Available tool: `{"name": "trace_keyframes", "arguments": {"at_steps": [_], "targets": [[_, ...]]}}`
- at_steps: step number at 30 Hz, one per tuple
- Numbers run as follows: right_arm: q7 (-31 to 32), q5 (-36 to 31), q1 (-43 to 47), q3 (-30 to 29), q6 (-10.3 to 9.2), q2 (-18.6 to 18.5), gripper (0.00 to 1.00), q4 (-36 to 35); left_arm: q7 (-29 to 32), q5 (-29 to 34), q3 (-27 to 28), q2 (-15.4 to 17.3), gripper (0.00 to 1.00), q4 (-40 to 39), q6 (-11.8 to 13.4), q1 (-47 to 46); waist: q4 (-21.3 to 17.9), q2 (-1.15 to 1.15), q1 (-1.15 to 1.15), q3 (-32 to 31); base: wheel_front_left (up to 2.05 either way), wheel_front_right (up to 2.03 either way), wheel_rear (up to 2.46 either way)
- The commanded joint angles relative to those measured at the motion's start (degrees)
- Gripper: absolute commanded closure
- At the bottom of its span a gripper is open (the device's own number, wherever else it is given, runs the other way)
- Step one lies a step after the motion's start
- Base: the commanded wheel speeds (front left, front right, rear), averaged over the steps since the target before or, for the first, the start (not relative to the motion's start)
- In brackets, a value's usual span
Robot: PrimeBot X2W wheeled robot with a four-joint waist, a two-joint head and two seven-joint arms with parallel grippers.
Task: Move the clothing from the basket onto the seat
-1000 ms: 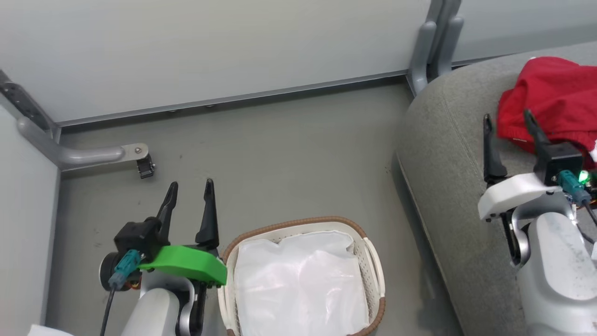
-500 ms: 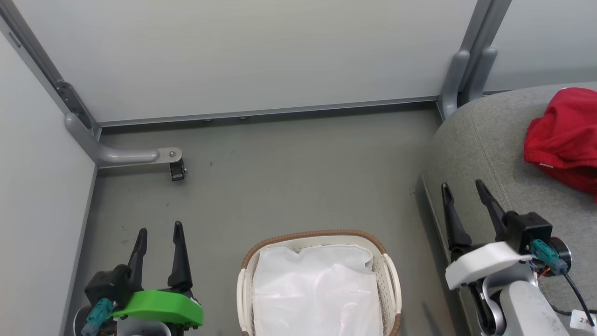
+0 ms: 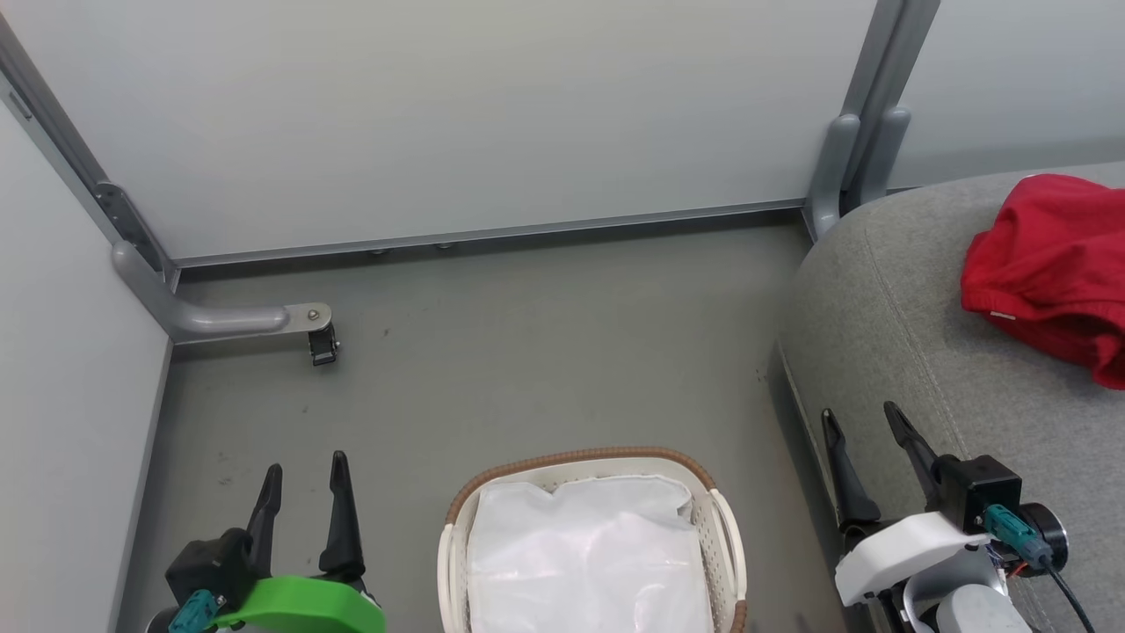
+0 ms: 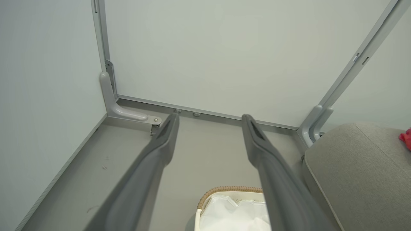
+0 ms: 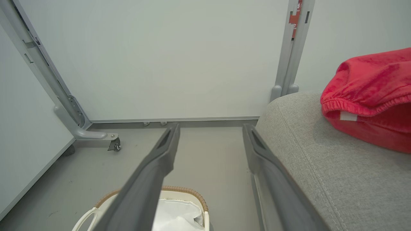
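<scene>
The right tool (image 3: 858,411) has drawn back from the red clothing (image 3: 1046,272), lying on the grey seat (image 3: 896,352); it and the left tool (image 3: 306,463) stand spread, empty. The basket (image 3: 580,457) holds just its white liner (image 3: 589,554): task looks done

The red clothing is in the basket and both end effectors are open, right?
No: the clothing lies on the seat, not in the basket, which holds a white liner, as the head view shows. The left end effector and right end effector are open.
</scene>
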Motion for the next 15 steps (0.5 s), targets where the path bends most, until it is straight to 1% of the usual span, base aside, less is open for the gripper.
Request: {"name": "trace_keyframes", "arguments": {"at_steps": [1, 11, 15], "targets": [[-0.13, -0.48, 0.55, 0.05, -0.08, -0.22, 0.0, 0.17, -0.01, -0.02, 0.15, 0.02, 0.0, 0.17, -0.25, 1.0, -0.13, 0.0, 0.0, -0.05, 0.0, 0.0, 0.0], [-0.13, -0.43, 0.2, 0.3, -0.08, -0.23, 0.0, 0.12, -0.01, 0.24, -0.66, 0.01, 0.0, 0.74, -0.13, 0.27, 0.0, 0.0, 0.0, 0.0, 0.0, 0.0, 0.0], [-0.13, -0.34, 0.15, 0.3, -0.08, -0.23, 0.0, 0.16, -0.01, -0.15, -0.86, 0.01, 0.0, 0.79, -0.57, 0.31, 0.07, 0.0, 0.0, -0.06, 0.0, 0.0, 0.0]]}}
